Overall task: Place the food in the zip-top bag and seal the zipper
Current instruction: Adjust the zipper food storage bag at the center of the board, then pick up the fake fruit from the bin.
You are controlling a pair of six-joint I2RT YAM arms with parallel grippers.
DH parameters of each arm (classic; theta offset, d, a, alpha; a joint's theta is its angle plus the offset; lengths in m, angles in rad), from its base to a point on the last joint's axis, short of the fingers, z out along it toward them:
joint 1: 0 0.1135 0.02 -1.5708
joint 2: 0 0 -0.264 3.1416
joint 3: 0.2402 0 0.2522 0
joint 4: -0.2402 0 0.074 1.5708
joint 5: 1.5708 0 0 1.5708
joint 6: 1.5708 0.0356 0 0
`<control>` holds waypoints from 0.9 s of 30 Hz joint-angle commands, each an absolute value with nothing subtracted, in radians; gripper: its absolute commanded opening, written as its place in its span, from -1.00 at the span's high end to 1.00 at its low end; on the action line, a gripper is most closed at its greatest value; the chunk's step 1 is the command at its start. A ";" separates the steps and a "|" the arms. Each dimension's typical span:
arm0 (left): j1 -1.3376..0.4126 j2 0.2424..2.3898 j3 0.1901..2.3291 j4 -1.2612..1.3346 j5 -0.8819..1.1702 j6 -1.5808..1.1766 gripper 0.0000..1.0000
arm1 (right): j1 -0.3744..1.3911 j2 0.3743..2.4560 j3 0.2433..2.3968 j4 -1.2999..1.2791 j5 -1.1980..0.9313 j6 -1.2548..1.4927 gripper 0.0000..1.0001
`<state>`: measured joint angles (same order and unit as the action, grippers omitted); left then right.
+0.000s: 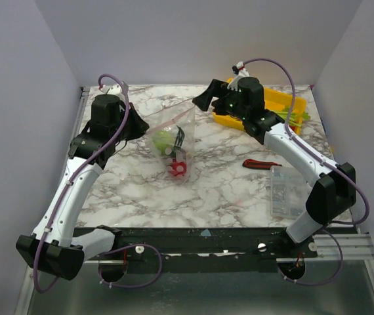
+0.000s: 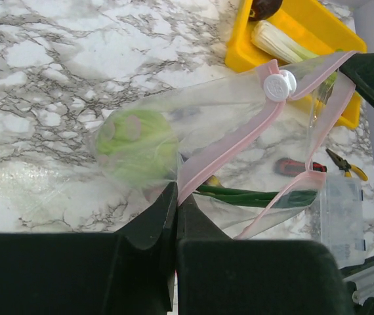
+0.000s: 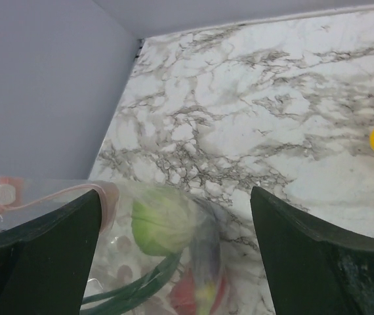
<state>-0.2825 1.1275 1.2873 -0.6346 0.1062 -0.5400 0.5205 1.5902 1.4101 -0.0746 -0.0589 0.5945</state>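
The zip-top bag (image 1: 171,141) hangs open over the marble table. It holds a bright green leafy vegetable (image 1: 163,140), a red one (image 1: 176,168), and dark green stalks (image 2: 252,195). My left gripper (image 1: 140,125) is shut on the bag's pink zipper strip (image 2: 239,141) at the left corner, as the left wrist view (image 2: 176,194) shows. A white slider (image 2: 279,85) sits on the strip. My right gripper (image 1: 203,98) is open at the bag's other top corner. In the right wrist view (image 3: 174,193) the bag lies between its fingers, the strip against the left finger (image 3: 42,256).
A yellow tray (image 1: 275,98) at the back right holds a white-green leek (image 2: 285,42) and a dark purple piece (image 2: 264,6). A red-handled tool (image 1: 260,164) and a rigid clear compartment box (image 1: 285,190) lie at the right. Walls stand close on both sides.
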 commanded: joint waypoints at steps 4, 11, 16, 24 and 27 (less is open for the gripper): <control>-0.260 1.199 1.362 -0.682 0.037 -0.552 1.00 | 0.484 1.667 1.451 0.120 -0.552 0.485 -1.00; -0.259 1.212 1.381 -0.670 0.051 -0.578 1.00 | 0.600 1.568 1.422 0.040 -0.467 0.415 -1.00; -0.259 1.179 1.381 -0.683 0.008 -0.557 1.00 | 0.601 1.530 1.465 0.003 -0.320 0.456 -1.00; -0.252 1.143 1.414 -0.710 -0.081 -0.511 1.00 | 0.580 1.601 1.636 -0.091 -0.011 0.448 -1.00; -0.252 1.134 1.424 -0.713 -0.084 -0.488 1.00 | 0.511 1.674 1.689 -0.132 0.134 0.486 -1.00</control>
<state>-0.2607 1.1706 1.3781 -0.7109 -0.0296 -0.5339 0.5865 1.5837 1.6253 -0.0338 -0.1459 0.4568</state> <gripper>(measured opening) 0.009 0.998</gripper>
